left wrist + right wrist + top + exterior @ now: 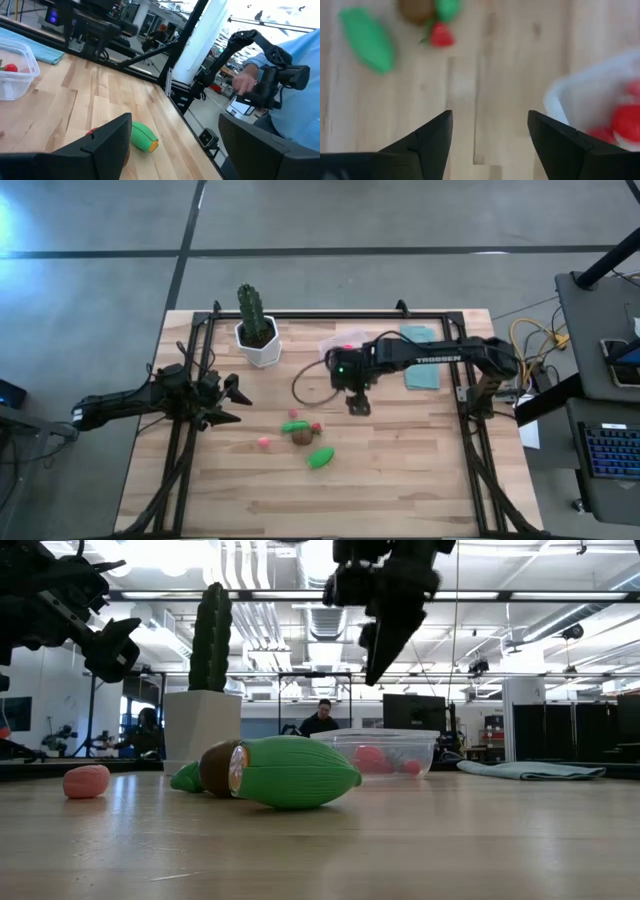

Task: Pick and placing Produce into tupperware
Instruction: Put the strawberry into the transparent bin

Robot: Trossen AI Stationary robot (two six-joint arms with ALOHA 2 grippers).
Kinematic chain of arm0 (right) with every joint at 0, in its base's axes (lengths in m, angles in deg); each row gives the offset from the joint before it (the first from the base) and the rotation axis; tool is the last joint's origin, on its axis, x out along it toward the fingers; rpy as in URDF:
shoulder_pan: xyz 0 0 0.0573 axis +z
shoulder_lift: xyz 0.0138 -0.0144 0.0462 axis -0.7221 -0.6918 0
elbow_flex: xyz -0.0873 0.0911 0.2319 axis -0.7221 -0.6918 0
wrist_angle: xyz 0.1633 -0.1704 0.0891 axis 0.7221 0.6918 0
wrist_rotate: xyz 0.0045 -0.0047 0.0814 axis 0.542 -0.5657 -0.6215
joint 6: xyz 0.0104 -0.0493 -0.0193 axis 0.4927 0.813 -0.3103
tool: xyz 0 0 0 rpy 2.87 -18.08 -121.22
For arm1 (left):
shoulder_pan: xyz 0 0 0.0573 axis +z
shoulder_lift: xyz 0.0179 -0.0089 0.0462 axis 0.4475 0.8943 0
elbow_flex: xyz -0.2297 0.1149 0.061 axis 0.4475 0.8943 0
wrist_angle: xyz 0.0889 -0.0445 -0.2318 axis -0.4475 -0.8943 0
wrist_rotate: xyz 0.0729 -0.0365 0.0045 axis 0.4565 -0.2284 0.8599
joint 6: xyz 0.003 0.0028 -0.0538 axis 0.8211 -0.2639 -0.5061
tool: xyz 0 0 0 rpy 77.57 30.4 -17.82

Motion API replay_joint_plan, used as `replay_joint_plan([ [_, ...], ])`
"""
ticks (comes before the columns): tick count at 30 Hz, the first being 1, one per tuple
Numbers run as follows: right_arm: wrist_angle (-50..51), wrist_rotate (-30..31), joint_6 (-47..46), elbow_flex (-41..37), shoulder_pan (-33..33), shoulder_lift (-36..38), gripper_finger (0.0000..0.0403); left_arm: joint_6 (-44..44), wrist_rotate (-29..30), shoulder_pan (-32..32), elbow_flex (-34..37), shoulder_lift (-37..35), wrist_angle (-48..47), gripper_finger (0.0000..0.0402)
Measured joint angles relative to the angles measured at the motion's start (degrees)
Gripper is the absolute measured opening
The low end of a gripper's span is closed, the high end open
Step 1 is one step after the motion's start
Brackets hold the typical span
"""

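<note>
We see the right gripper (357,404) with fingers spread, holding nothing, hanging above bare wood between the tupperware (340,341) and the loose produce. Red pieces (625,121) already sit in the tub. Left on the table: green oblong (320,457), brown ball (302,436), small red piece (441,35), pink piece (264,443), another green piece (293,425). Left gripper (228,403) waits open and empty at the table's left side. Our risk call: brown, red and green pieces lie clustered, so a descent could nudge neighbours or pinch two; round ones may roll

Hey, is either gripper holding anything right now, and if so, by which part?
Nothing is held. The right gripper is open and empty above the table; the left gripper is open and empty too.
</note>
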Motion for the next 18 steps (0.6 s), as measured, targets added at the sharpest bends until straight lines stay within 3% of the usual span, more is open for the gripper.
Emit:
replay_joint_plan([
  [4, -0.69, -1.60, 9.95, -0.16, 1.38, -0.31, 0.0243, 0.00, 0.00, 0.01, 0.02, 0.00, 0.00, 0.0283],
  [18, -14.34, -9.91, 14.01, -1.18, 5.42, -6.96, 0.0239, 0.00, 0.00, 0.00, 0.01, 0.02, 0.00, 0.0283],
])
